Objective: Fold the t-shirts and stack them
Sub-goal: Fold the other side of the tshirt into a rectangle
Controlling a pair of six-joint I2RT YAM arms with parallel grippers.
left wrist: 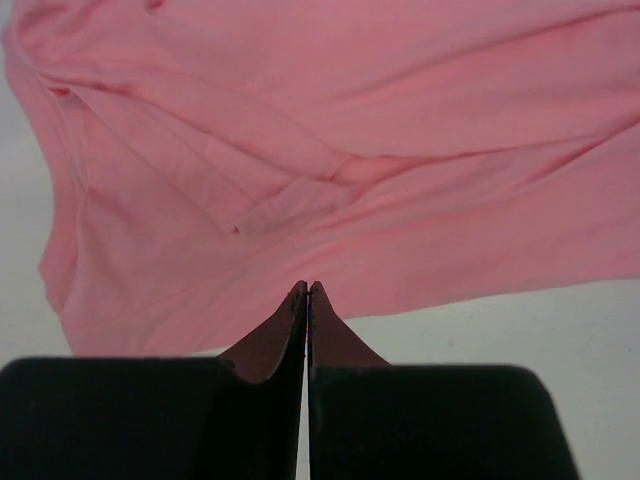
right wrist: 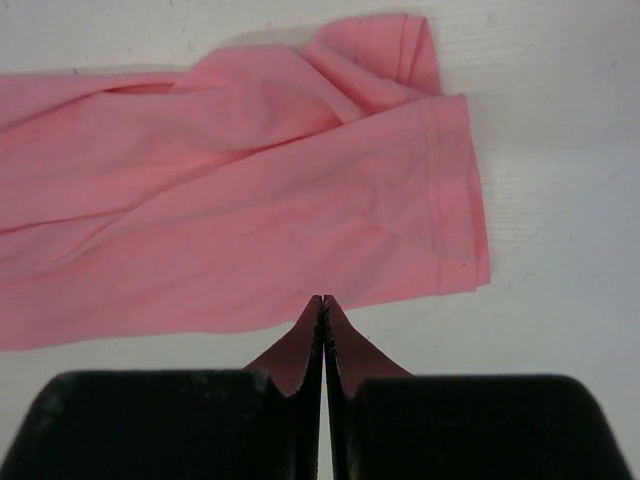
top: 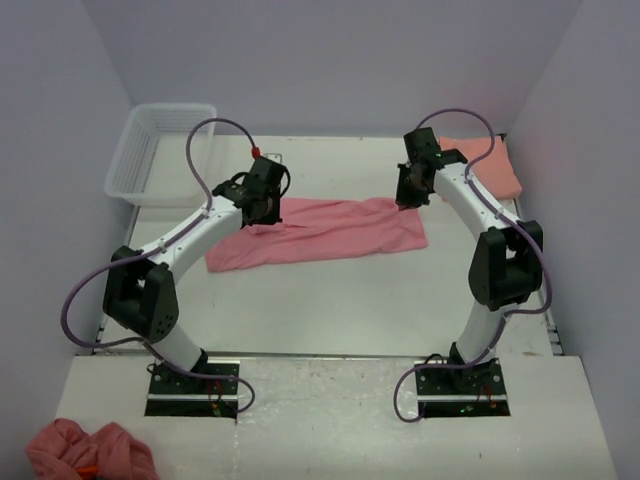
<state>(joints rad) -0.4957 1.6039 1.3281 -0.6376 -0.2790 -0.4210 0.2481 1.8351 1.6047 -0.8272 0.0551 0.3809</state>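
**Both arms reached over the pink shirt with jaws shut**

The rose-pink t-shirt (top: 320,232) lay spread as a long, creased band across the middle of the table (top: 330,310), between the two arms. The left arm rose from its base, bent at the elbow and reached forward and inward, so the left gripper (top: 262,208) pointed down over the shirt's left end. The right arm stood taller, with its forearm angled inward and forward, and the right gripper (top: 409,193) hung over the shirt's far right corner.

In the left wrist view, the left gripper (left wrist: 306,292) had its fingertips pressed together, with no cloth visible between them and the shirt (left wrist: 330,160) just beyond the tips. The right wrist view showed the same: the right gripper (right wrist: 322,302) was closed and empty, its tips at the near edge of the shirt (right wrist: 230,220), close to the hemmed sleeve.

The salmon-orange t-shirt (top: 496,166) lay at the far right of the table, behind the right arm. A white basket (top: 158,152) sat at the far left corner.
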